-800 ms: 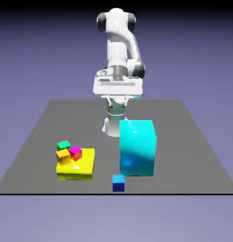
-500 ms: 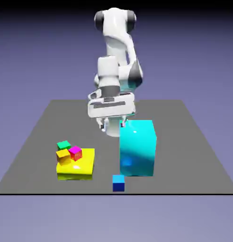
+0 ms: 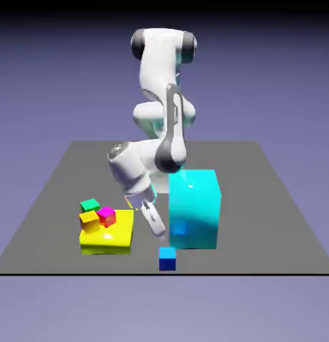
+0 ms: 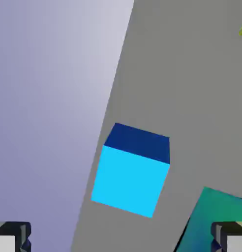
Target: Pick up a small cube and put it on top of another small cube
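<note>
gripper (image 3: 158, 233) tips (half cropped)

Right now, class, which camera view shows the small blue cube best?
The hand view: the small blue cube fills the middle, two faces clear, ahead of the fingers, near the table edge. The exterior view shows it tiny, before the large cyan block.

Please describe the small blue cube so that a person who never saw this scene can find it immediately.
Start at the tall cyan block, the biggest object on the grey table. Just in front of it, near the table's front edge, sits the small blue cube, alone on the bare surface. The other small cubes, green, orange and magenta, cluster around the flat yellow block at the exterior view's left.
</note>
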